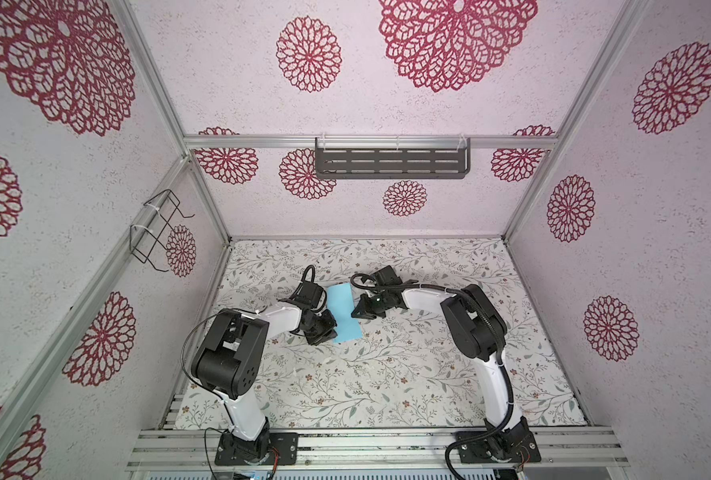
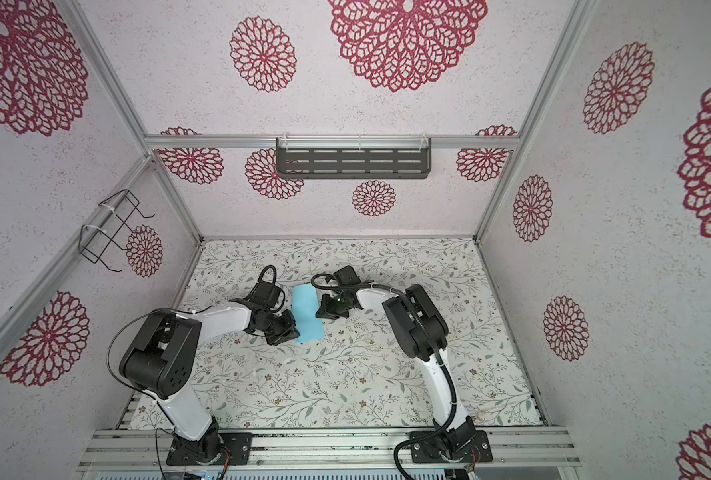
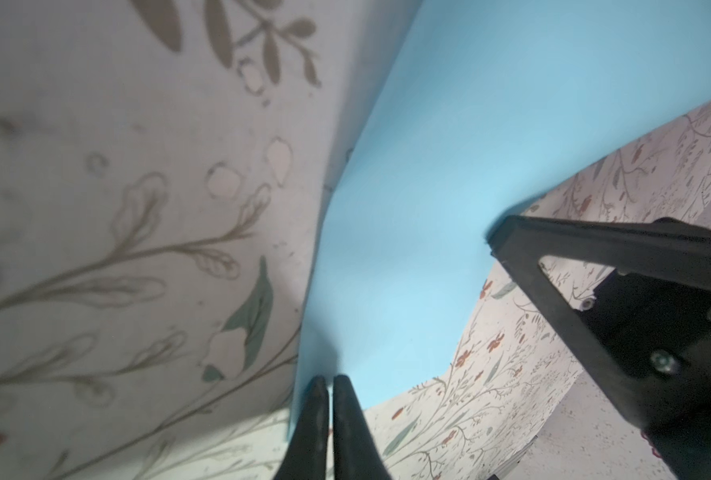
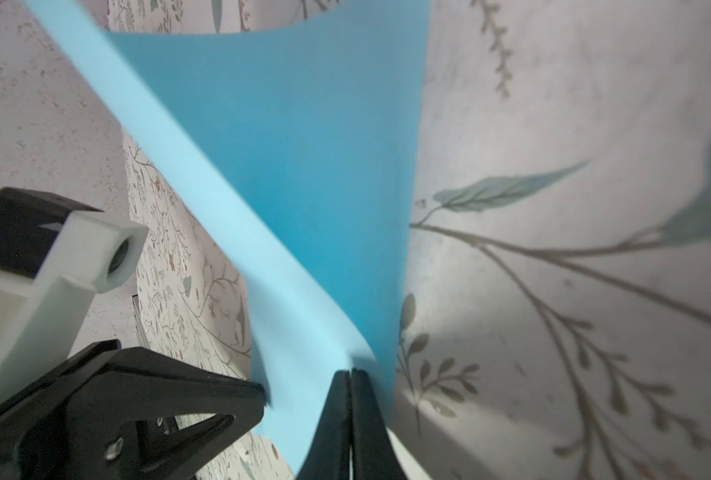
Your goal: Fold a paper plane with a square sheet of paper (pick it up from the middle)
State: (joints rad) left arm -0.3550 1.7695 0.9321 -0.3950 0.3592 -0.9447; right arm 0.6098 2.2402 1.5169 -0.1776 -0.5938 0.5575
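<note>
A light-blue square sheet of paper [image 1: 342, 312] lies bowed over the middle of the floral table mat [image 1: 387, 374], slightly toward the far side, its left edge pressed by the closed tips of the left gripper [image 3: 329, 380] and its right edge pinched in the closed right gripper [image 4: 350, 374].

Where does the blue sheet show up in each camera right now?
Top view: blue sheet, centre of the floral table cover.
Top view: same place.
Left wrist: fills the middle, pressed by left gripper.
Right wrist: fills the middle, pinched by right gripper.
Shared landmark: the floral cover.
</note>
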